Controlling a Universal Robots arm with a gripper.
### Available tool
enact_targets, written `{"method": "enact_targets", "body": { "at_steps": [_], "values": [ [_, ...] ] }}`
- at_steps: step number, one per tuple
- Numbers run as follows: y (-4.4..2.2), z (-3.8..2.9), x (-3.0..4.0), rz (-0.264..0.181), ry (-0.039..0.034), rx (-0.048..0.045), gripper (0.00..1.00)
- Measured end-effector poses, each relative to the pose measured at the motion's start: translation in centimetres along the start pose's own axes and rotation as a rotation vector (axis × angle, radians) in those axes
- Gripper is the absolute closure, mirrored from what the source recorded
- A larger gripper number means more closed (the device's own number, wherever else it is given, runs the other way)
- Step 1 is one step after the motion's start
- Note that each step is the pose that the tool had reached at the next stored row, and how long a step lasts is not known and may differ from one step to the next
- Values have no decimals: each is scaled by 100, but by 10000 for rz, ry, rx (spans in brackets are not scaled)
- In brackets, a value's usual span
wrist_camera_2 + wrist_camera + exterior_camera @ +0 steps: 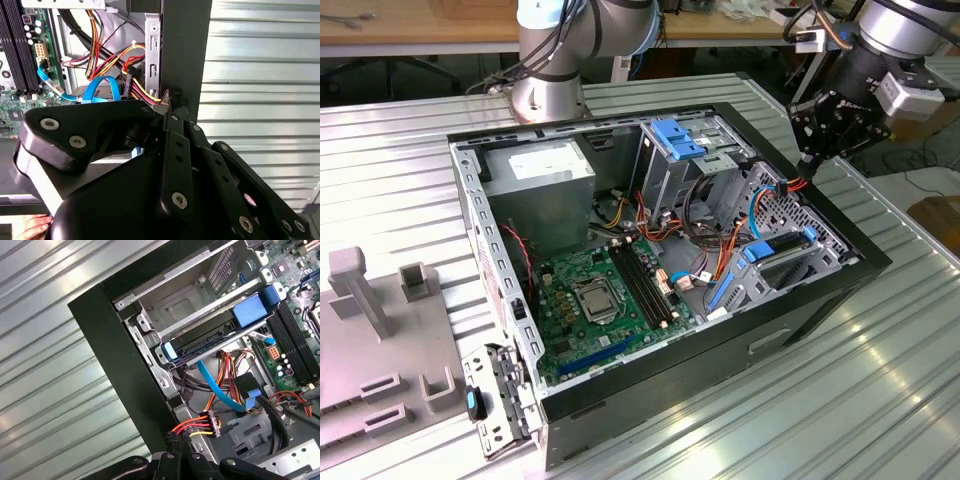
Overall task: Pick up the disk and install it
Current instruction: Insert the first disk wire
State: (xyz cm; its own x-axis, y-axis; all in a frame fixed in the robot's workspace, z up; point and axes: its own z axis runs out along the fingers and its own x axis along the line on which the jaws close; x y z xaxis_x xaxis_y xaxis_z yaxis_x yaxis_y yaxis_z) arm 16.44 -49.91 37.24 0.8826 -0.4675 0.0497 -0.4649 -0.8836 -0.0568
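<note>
From my station I see the gripper (pixel 807 158) with its fingers drawn together at the rim of the computer case (pixel 670 400), beside the red and yellow wires (pixel 195 427), while the disk (pixel 172 350) sits in its blue carrier inside the metal cage (pixel 190 305).

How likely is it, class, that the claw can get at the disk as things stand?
Probably yes. The claw hangs at the open case's rim, close to the disk in its cage. The disk's upper side looks uncovered, though coloured wires crowd one end.
</note>
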Motion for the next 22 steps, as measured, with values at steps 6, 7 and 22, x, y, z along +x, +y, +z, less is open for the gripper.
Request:
{"method": "enact_targets", "body": {
  "at_steps": [6, 7, 22],
  "values": [
    [-1, 0, -1, -747, -26, 45, 89],
    [-1, 1, -1, -752, -26, 46, 89],
    [-1, 0, -2, -1126, -72, 117, 89]
  ]
}}
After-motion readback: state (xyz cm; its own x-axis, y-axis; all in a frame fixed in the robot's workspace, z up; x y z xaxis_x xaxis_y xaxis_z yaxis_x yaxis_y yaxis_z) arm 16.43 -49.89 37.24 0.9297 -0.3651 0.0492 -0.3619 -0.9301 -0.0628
